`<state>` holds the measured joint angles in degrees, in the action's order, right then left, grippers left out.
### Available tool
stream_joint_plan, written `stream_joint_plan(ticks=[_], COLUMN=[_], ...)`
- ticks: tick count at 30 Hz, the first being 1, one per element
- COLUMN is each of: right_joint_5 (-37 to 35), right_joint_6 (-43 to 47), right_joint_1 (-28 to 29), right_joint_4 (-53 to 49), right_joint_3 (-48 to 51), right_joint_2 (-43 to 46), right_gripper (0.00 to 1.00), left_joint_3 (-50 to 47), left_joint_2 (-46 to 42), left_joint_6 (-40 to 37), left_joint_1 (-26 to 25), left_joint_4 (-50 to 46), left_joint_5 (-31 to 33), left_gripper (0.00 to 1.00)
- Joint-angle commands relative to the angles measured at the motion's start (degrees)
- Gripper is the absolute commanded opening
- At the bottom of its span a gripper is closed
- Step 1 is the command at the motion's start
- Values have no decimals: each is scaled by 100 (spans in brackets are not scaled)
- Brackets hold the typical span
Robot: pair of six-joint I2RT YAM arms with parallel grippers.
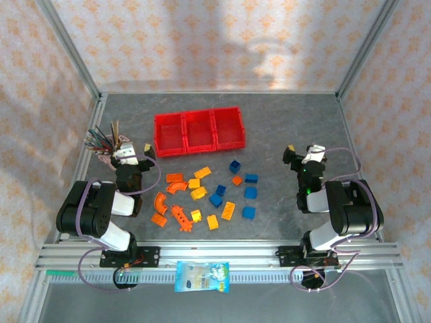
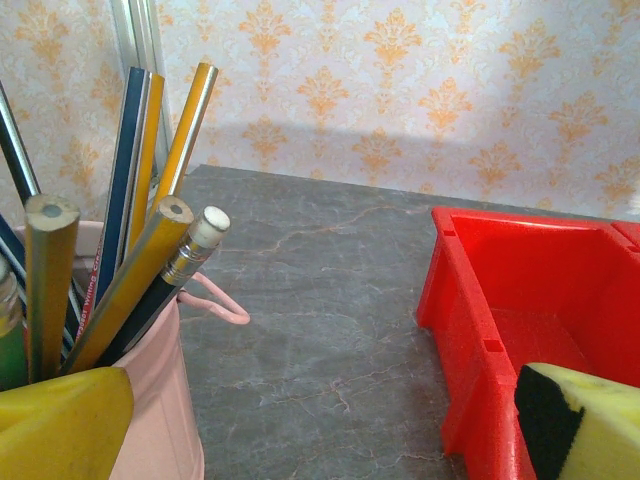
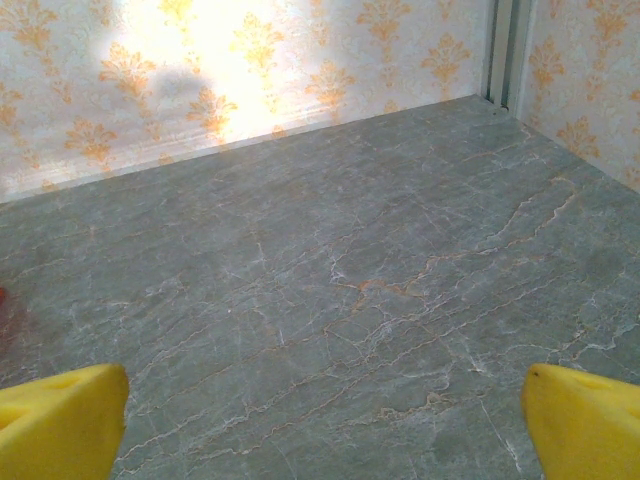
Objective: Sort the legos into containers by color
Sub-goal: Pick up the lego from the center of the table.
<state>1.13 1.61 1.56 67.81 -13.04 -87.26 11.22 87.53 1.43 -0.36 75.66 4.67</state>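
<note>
The legos (image 1: 202, 194) lie scattered on the grey table between the two arms. Blue ones (image 1: 250, 192) sit to the right, yellow-orange ones (image 1: 199, 194) in the middle and orange ones (image 1: 160, 200) to the left. Three joined red containers (image 1: 199, 131) stand behind them, with nothing visible inside; the leftmost one's wall (image 2: 470, 300) fills the right of the left wrist view. My left gripper (image 1: 137, 149) (image 2: 330, 430) is open over bare table between the pink cup and the containers. My right gripper (image 1: 303, 152) (image 3: 325, 420) is open over bare table, right of the bricks.
A pink cup (image 2: 160, 400) (image 1: 102, 156) of pencils and pens stands close to the left gripper's left finger. A blue-and-white snack packet (image 1: 202, 276) lies on the front rail. Metal frame posts and patterned walls enclose the table.
</note>
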Motion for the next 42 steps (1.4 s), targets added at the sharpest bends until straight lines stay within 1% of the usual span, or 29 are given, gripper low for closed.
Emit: stream_joint_plan(ticks=[1, 6, 8, 12, 16, 18, 20, 21, 22, 24, 26, 28, 30, 32, 35, 37, 38, 40, 42], right_joint_5=[-3, 40, 42, -78, -343, -297, -204, -184, -226, -323, 175, 483, 527, 616, 783, 928, 994, 1078, 1159], right_joint_6=[90, 94, 104, 52, -151, -409, -763, -1039, -1410, -2285, -2456, -2678, -2772, -2794, -2824, -2751, -2703, -2611, -2562], right_joint_1=[19, 20, 20, 20, 20, 11, 11, 11, 15, 2, -24, -24, -33, -30, -11, 40, 75, 178, 296], right_joint_4=[206, 44, -66, -451, -1336, -1789, -2214, -2455, -2762, -3517, -3985, -4417, -4686, -4696, -4874, -5171, -5286, -5574, -5819], right_joint_3=[-53, -114, -147, -182, -416, -570, -750, -867, -998, -1290, -1516, -1719, -1808, -1755, -1743, -1869, -1912, -2013, -2083], right_joint_2=[33, 102, 175, 617, 1299, 1638, 1908, 1928, 2146, 2228, 2159, 2034, 1998, 2107, 2224, 2215, 2207, 2216, 2247], right_gripper=[100, 100, 100, 100, 100, 100, 100, 100, 100, 100, 100, 100, 100, 100, 100, 100, 100, 100, 100], left_joint_3=[114, 110, 99, 67, 53, 97, 187, 255, 328, 353, 175, 123, 295, 478, 820, 1062, 1127, 1246, 1293], left_joint_2=[-4, -425, -746, -1349, -2034, -2387, -2720, -2892, -3063, -3381, -3612, -3824, -4023, -4148, -4235, -4227, -4222, -4217, -4188], left_joint_6=[-51, -55, -32, 124, 342, 516, 859, 1191, 1576, 1995, 2432, 2726, 2945, 3001, 3082, 3114, 3109, 3130, 3101], left_joint_1=[23, 27, 27, 27, 27, 29, 36, 36, 36, 40, 36, 62, 63, 59, 46, 2, -54, -317, -726], left_joint_4=[-22, -387, -671, -1255, -1790, -2108, -2432, -2658, -2964, -3331, -3224, -3387, -3963, -4445, -5214, -5714, -5826, -6076, -6147], left_joint_5=[-149, -211, -221, -211, -240, -223, -129, -34, 87, 200, 418, 389, 262, 26, -445, -719, -858, -992, -1022], left_gripper=[99, 99, 99, 99, 99, 100, 99, 100, 100, 100, 99, 100, 99, 99, 99, 99, 99, 99, 99])
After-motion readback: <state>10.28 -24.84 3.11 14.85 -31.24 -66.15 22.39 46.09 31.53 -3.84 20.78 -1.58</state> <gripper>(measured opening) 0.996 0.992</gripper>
